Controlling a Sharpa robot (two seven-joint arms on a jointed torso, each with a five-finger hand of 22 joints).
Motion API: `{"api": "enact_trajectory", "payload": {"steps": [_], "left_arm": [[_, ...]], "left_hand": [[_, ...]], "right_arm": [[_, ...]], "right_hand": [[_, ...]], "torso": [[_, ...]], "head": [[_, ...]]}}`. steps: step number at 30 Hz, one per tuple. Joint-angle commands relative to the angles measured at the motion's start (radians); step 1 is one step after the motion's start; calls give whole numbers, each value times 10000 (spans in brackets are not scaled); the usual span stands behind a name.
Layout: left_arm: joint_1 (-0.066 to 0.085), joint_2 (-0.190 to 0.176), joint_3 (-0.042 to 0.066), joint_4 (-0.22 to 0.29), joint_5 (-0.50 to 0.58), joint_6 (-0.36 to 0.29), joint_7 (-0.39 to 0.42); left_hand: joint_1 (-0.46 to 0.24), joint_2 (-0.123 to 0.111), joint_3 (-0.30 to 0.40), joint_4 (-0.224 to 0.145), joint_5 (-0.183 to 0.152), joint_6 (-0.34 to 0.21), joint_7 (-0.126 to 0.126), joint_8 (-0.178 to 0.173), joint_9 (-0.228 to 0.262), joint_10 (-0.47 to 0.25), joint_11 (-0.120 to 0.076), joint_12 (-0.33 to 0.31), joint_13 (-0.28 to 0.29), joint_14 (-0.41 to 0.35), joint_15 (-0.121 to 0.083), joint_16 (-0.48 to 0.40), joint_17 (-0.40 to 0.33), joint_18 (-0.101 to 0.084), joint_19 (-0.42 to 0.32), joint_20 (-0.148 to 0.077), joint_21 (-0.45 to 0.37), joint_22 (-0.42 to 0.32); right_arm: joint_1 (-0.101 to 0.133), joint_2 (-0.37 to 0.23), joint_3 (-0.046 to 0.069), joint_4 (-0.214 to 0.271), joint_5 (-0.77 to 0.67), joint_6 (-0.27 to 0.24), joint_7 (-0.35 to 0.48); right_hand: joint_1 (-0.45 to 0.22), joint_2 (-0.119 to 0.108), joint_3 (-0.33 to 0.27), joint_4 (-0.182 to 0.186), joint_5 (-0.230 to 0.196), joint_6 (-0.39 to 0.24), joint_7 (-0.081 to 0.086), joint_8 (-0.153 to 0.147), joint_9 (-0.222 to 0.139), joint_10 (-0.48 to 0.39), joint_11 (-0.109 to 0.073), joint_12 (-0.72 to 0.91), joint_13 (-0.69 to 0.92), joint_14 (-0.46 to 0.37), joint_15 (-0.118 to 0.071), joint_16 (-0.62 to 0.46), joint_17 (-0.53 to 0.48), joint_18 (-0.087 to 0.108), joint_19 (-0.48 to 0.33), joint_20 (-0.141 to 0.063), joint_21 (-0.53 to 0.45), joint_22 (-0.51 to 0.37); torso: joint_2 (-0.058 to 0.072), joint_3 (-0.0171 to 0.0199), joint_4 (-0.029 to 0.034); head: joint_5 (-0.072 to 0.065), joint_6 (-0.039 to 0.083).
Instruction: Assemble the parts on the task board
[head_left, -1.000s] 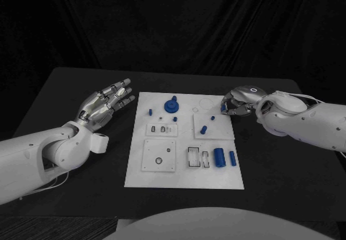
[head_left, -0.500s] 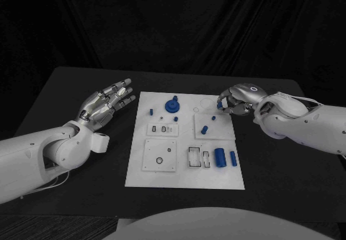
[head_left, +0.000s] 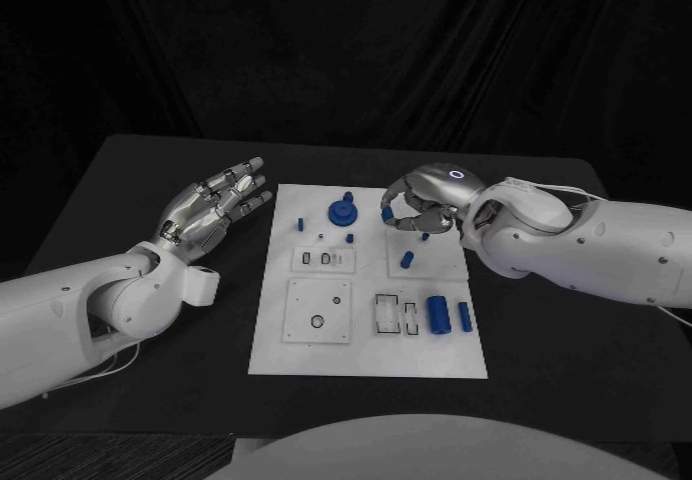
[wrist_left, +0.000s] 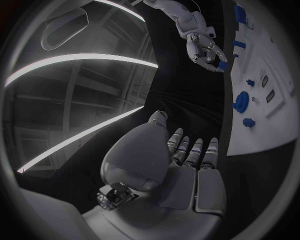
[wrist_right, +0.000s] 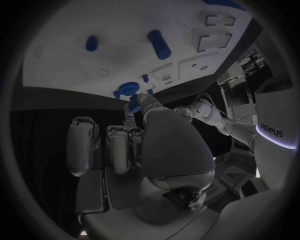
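- Faintly, we read no clear lettering on the task board (head_left: 369, 345).
- Our left hand (head_left: 212, 205) is spread, holding nothing, beside the board's left edge.
- Our right hand (head_left: 423, 203) curls above the board's far edge; grip unclear.
- Black table (head_left: 130, 190), dark drapes.

Matt white plastic task board (head_left: 369, 350); smooth blue plastic cylindrical parts (head_left: 438, 314) near board's right edge; matt black table (head_left: 577, 340).

This is a robotics lab or test cell set up for recording. A black desk (head_left: 548, 340) stands before a black curtain (head_left: 346, 70) that closes off the far side. A white task board (head_left: 371, 340) with machined slots and small blue parts (head_left: 437, 314) lies in the middle of the desk. The left wrist view shows long strip lights (wrist_left: 81, 60) overhead on a dark ceiling.
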Motion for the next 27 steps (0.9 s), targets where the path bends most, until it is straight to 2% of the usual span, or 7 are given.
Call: {"api": "enact_trajectory", "payload": {"steps": [1,6,10,15,22,23,27], "left_arm": [[-12,-7,8,27,-6,122,1100],[-12,-43,8,36,-6,115,1081],[-12,-24,8,26,-6,131,1070],[-13,24,7,1,-6,165,1063],[-14,40,7,-17,-6,200,1016],[-14,42,7,-17,-6,205,1010],[-15,43,7,-14,-6,213,992]], "left_hand": [[81,24,55,22,43,-79,-9,-63,-9,3,82,30,9,3,54,56,9,1,16,17,34,13],[84,25,60,21,44,-72,-9,-61,-8,5,85,45,11,4,55,60,10,1,18,17,36,15],[84,25,60,21,44,-72,-9,-61,-8,5,85,45,11,4,55,60,10,1,18,17,36,15],[88,23,68,20,46,-73,-9,-61,-8,8,93,48,12,5,55,63,10,-1,17,17,35,13],[92,25,74,18,47,-65,-7,-59,-7,8,96,49,12,4,55,59,9,-2,14,16,31,10],[92,25,74,18,47,-65,-7,-59,-7,8,96,49,12,4,55,59,9,-2,14,16,31,10],[92,25,74,18,47,-65,-7,-59,-7,8,96,49,12,4,55,59,9,-2,14,16,31,10]], "right_arm": [[-26,331,6,6,-115,951,-374],[-98,839,7,-164,-352,1311,-399],[-200,1175,7,-314,-431,1608,-450],[-331,1478,8,-431,-465,1809,-493],[-428,1698,8,-535,-477,1988,-587],[-434,1718,8,-554,-477,2005,-604],[-448,1772,8,-621,-481,2030,-616]], "right_hand": [[31,6,21,-64,16,-75,17,-75,-19,1065,38,25,2634,877,48,-59,1834,-2,75,15,-68,1960],[32,3,24,-76,19,-94,20,-82,-22,1065,41,25,2634,878,52,-57,1838,0,72,19,-77,1957],[32,1,25,-82,21,-103,23,-85,-24,1065,41,25,2634,877,54,-58,1836,4,63,21,-95,1951],[33,-4,27,-93,28,-113,29,-88,-25,1065,42,25,2634,876,57,-63,1827,8,57,23,-110,1947],[54,-6,87,-212,230,-159,59,-94,-32,1065,68,25,2634,870,84,-80,1797,20,44,52,-164,1934],[54,-6,87,-212,230,-159,59,-94,-32,1065,68,25,2634,870,84,-80,1797,20,44,52,-164,1934],[-16,-22,76,-217,180,-192,81,-104,-38,1065,85,25,2634,867,97,-88,1785,29,27,65,-206,1922]], "torso": [[-11,-1,30],[-28,-15,46],[-3,7,18],[11,24,49],[9,-3,43],[14,-5,20],[20,0,6]], "head": [[40,2],[73,2],[81,2],[57,2],[62,2],[84,2],[100,2]]}}
